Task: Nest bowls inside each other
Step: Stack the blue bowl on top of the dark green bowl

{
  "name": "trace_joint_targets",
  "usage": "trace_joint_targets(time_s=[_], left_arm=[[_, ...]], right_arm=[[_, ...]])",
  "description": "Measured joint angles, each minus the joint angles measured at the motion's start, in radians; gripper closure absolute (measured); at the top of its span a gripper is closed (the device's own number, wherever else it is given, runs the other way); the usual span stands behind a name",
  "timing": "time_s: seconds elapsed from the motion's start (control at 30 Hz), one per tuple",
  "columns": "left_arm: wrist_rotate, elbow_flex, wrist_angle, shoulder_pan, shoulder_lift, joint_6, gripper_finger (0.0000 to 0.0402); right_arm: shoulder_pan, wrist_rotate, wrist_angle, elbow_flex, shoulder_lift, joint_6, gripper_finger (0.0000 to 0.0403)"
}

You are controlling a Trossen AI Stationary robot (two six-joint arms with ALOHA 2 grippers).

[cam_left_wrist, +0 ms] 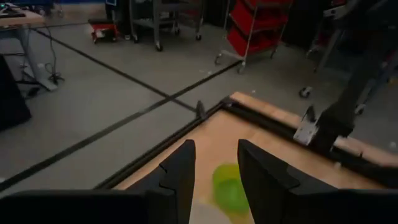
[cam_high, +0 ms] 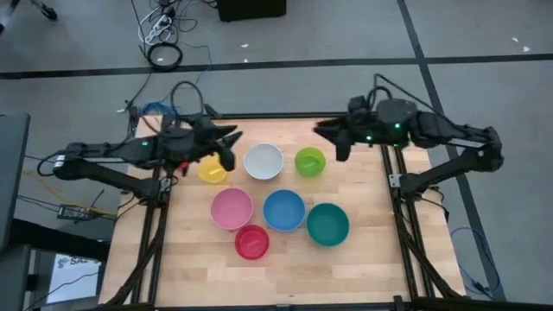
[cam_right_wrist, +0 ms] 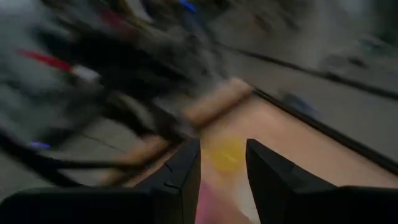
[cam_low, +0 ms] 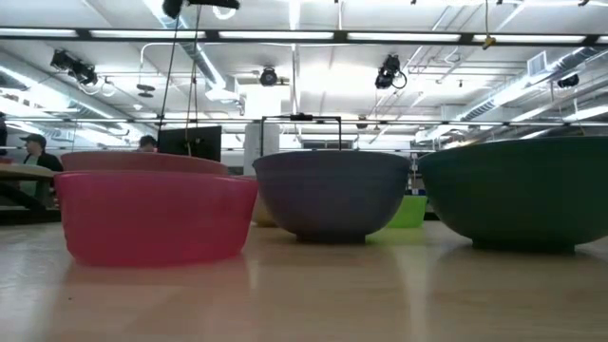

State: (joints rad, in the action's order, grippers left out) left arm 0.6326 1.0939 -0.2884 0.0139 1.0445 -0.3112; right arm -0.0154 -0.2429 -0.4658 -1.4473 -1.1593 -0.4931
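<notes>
High view: all seven bowls sit apart on the wooden surface, nothing nested yet. Yellow bowl, white bowl and lime bowl run across the upper middle. Pink bowl, blue bowl and teal bowl sit below them, and the red bowl is lowest. The left gripper hangs high up, right of the yellow bowl. The right gripper hovers up and right of the lime one.

Low view: red, blue and teal fill the frame, no arms visible.

Left wrist view: jaws parted, holding nothing, lime bowl beyond.

Right wrist view: blurry, but jaws apart and empty, yellow bowl ahead.

I'd pinch a small bowl by its rim, lift it clear, then drop it centred into a bigger one.
</notes>
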Motion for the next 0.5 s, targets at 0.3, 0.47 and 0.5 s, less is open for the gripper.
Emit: trace_joint_targets(time_s=[0.3, 0.47, 0.5], left_arm=[[-0.204, 0.000, 0.105, -0.002, 0.053, -0.215, 0.0273], [-0.306, 0.000, 0.054, -0.008, 0.030, -0.245, 0.0273], [-0.310, 0.000, 0.064, -0.007, 0.029, -0.243, 0.0273]], right_arm=[[-0.041, 0.056, 0.212, -0.012, -0.096, -0.092, 0.0285], [-0.122, 0.078, -0.136, -0.009, -0.115, -0.415, 0.0285], [-0.133, 0.110, -0.174, -0.009, -0.120, -0.447, 0.0285]])
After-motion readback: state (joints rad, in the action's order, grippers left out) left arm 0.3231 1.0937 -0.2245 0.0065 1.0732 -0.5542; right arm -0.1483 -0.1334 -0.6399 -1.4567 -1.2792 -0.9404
